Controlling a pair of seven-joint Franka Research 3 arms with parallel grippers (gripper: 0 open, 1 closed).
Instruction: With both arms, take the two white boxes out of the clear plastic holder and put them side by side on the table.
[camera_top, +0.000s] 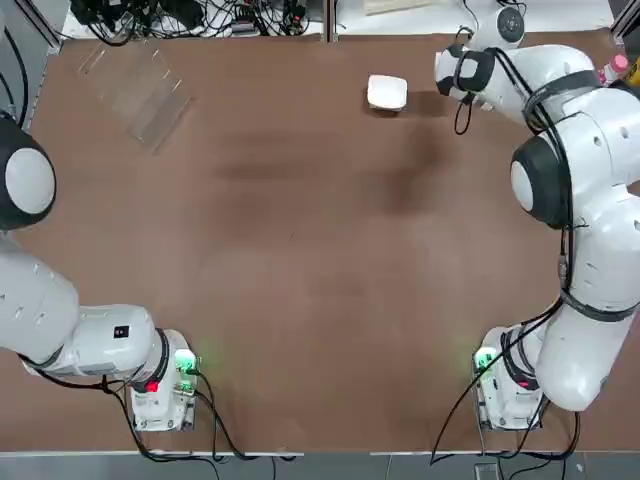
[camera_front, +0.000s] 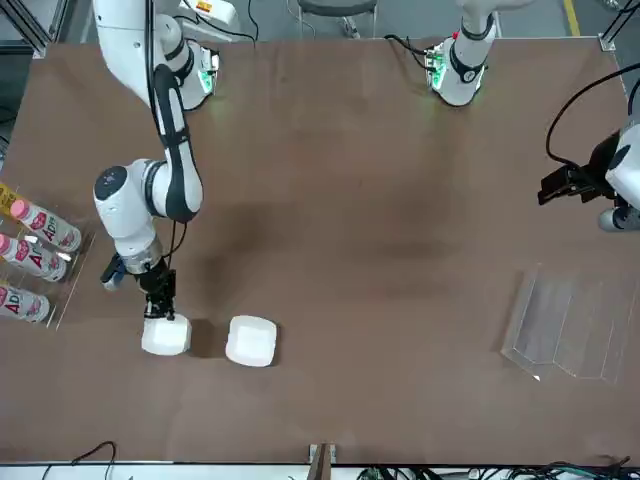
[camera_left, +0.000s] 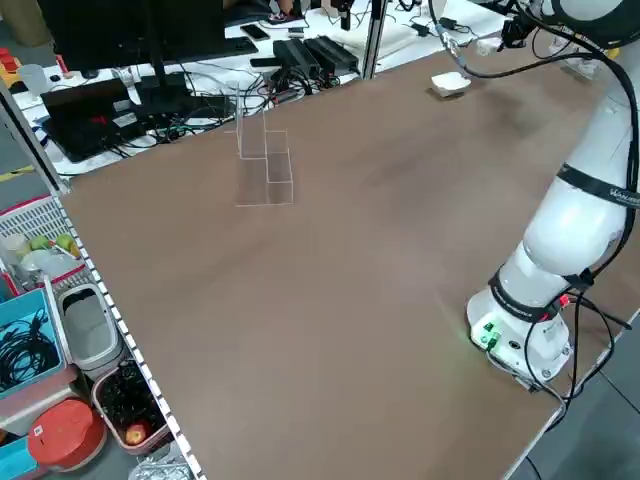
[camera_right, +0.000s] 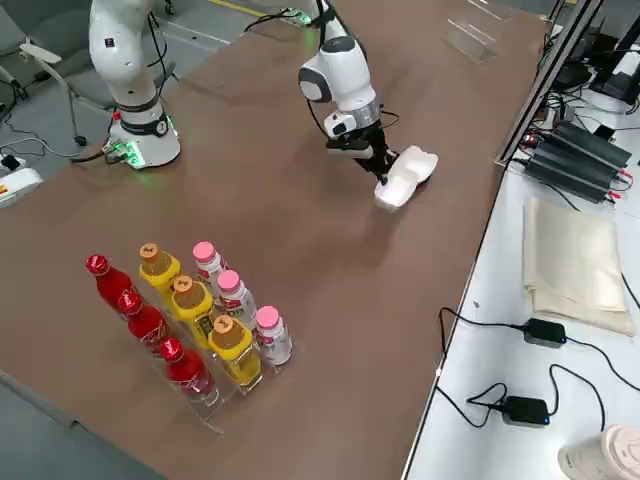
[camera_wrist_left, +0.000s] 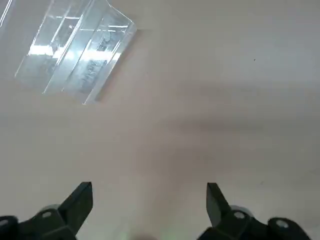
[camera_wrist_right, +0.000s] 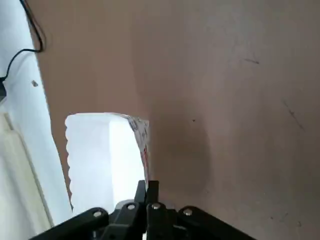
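One white box lies at the far right part of the table (camera_top: 300, 250); the other is held in the air beside it. One box (camera_front: 251, 341) (camera_top: 387, 92) lies free. The other box (camera_front: 166, 335) (camera_wrist_right: 100, 155) has my right gripper (camera_front: 160, 305) (camera_wrist_right: 147, 189) straight above it, shut, its fingertips pinched on the box's edge; in the top view the arm hides this box. The clear plastic holder (camera_top: 135, 85) (camera_front: 570, 325) (camera_wrist_left: 75, 50) stands empty at the far left. My left gripper (camera_wrist_left: 148, 200) hovers open over bare table, short of the holder, holding nothing.
A clear rack of bottles (camera_right: 190, 320) (camera_front: 30, 255) stands at the table's right edge, close to the right arm's wrist. Cables and gear (camera_top: 180, 15) lie beyond the far edge. Both arm bases (camera_top: 160, 385) (camera_top: 510, 385) sit at the near edge.
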